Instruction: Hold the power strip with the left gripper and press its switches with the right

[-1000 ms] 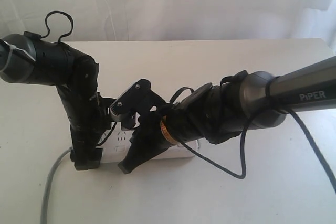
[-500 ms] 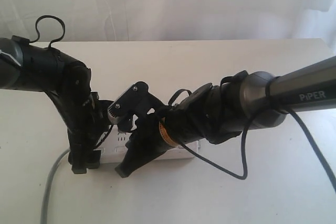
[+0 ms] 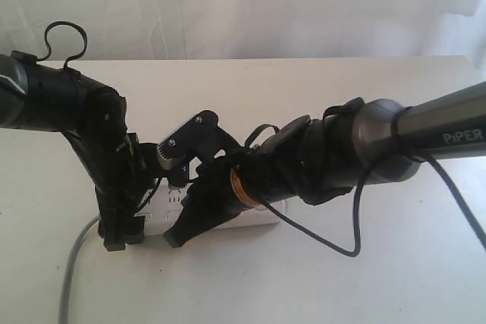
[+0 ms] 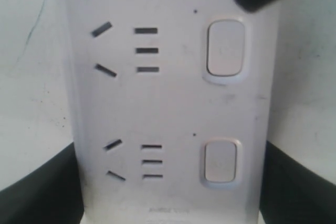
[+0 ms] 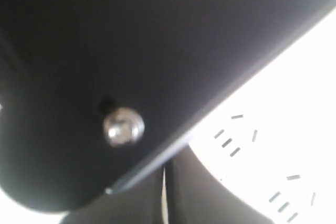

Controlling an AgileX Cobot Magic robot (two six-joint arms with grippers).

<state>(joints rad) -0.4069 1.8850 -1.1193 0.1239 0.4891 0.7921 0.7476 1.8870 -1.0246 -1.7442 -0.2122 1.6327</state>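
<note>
So the black two-finger left gripper (image 4: pixel 168 150) is clamped across the long flat white plastic power strip (image 4: pixel 173 103), one black finger (image 4: pixel 47 192) tight against each long side at the cord end. The black right gripper (image 3: pixel 177 239) with the orange wrist ring has its fingers (image 5: pixel 194 203) squeezed into a single point, only a hairline slit between them. The white worktop (image 3: pixel 380 286) carries it all: the strip lies flat in the near left part, long sides along the near edge, well away from the far edge, mostly hidden under both arms in the exterior view. Its grey cord (image 3: pixel 71 278) leaves the left end and curves toward the near edge. A thin black cable (image 3: pixel 351 254) droops in a loop from the right arm. Two small white rounded-rectangle switches (image 4: pixel 226 48) show in the left wrist view, one beside each socket group (image 4: pixel 126 51). The right gripper's dark tip sits just past the one farther from the left gripper, not on it, and I can't tell if it touches the plastic.
</note>
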